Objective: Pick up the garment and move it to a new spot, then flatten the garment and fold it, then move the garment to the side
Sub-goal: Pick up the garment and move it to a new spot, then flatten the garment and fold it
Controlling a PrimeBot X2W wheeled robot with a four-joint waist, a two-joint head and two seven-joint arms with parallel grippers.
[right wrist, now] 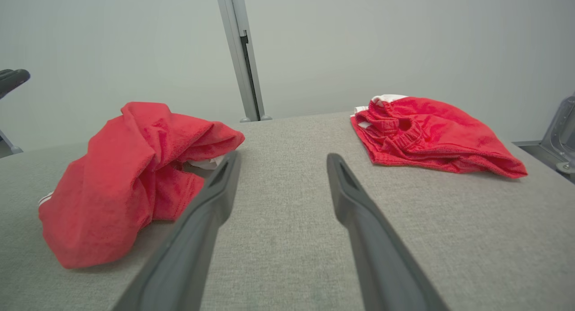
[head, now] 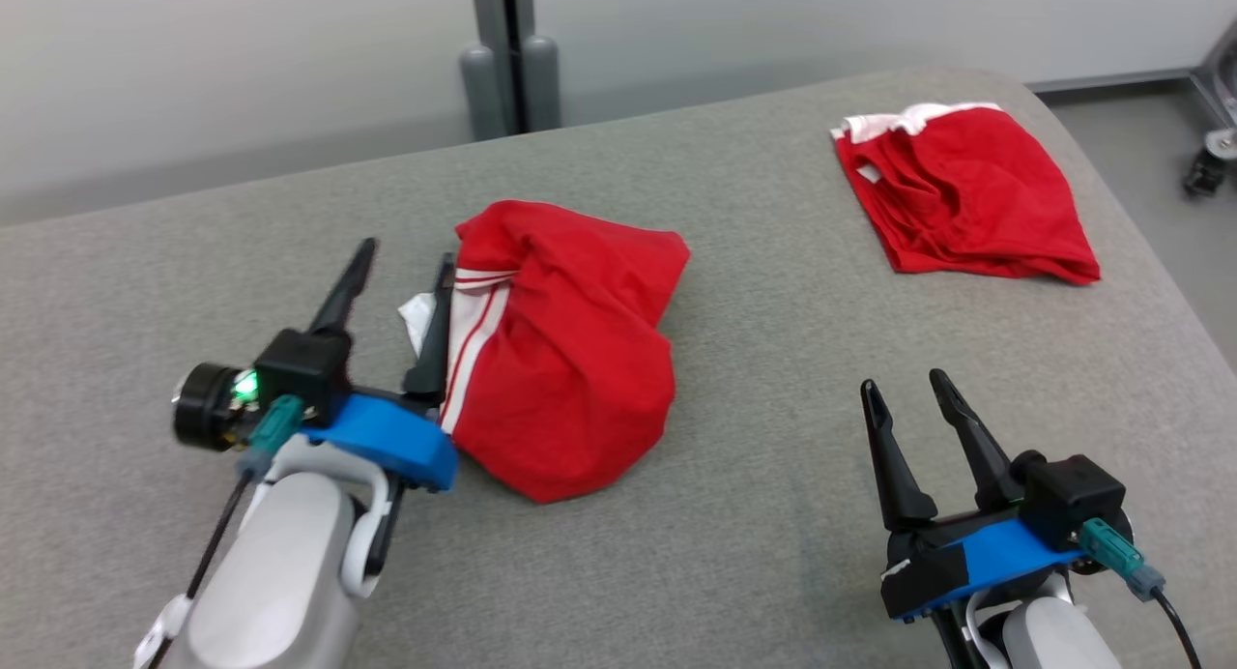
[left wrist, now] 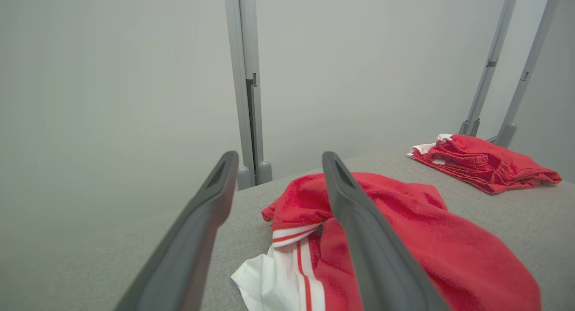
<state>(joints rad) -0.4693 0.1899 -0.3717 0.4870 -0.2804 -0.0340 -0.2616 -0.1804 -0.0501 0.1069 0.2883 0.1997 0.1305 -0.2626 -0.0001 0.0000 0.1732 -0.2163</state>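
Between the two fingers of my left pincer (head: pixel 404 255) there is nothing but air: they stand spread wide and hold nothing. The inner finger lies right along the white, red-striped edge of the crumpled red garment (head: pixel 565 350). Whether it touches the cloth or only stands just beside it I cannot tell. From my left wrist, that finger crosses in front of the cloth, and the striped white corner sits low between the two fingers.

The red garment lies to the inner side of this pincer and a little ahead of it, bunched into a rounded heap on the grey padded table (head: pixel 773 514). It is neither flat nor folded. I judge the flattening step to be in hand, with the heap set down and not yet spread out. The next move calls for pinching a clear edge, most likely that striped hem, and drawing it outward while my other arm takes the far side.

My right pincer (head: pixel 905 381) is also spread and empty, hovering low over bare table, well apart from the heap, which lies off to its left. Further out, ahead and to its right, a second red garment (head: pixel 966 190) lies loosely folded near the table's far corner.
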